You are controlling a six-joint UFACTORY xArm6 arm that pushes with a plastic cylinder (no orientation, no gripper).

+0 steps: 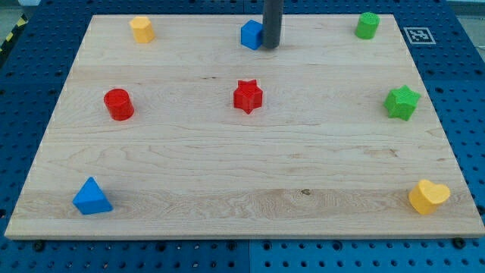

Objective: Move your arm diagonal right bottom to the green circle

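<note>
Green circle: green cylinder (367,25), upright near the tabletop's (227,174) top right corner, well apart from my tip.
My tip (270,47): lower end of the dark rod, at the view's top centre, touching or just beside the right side of the blue cube (251,35) — which of the two I cannot tell.
Jaws: the arm carries no jaws, only the straight rod, so nothing is gripped.
Green blocks: two — the cylinder and a green star (402,102) below it at the right edge.
Red blocks: two — a red cylinder (118,104) at the left, a red star (247,96) near the centre.
Blue blocks: two — the cube, and a blue triangle (92,196) at the bottom left.
Yellow blocks: two — a yellow block (142,29) at the top left, shape unclear, and a yellow heart (428,196) at the bottom right.
Total: eight blocks.
</note>
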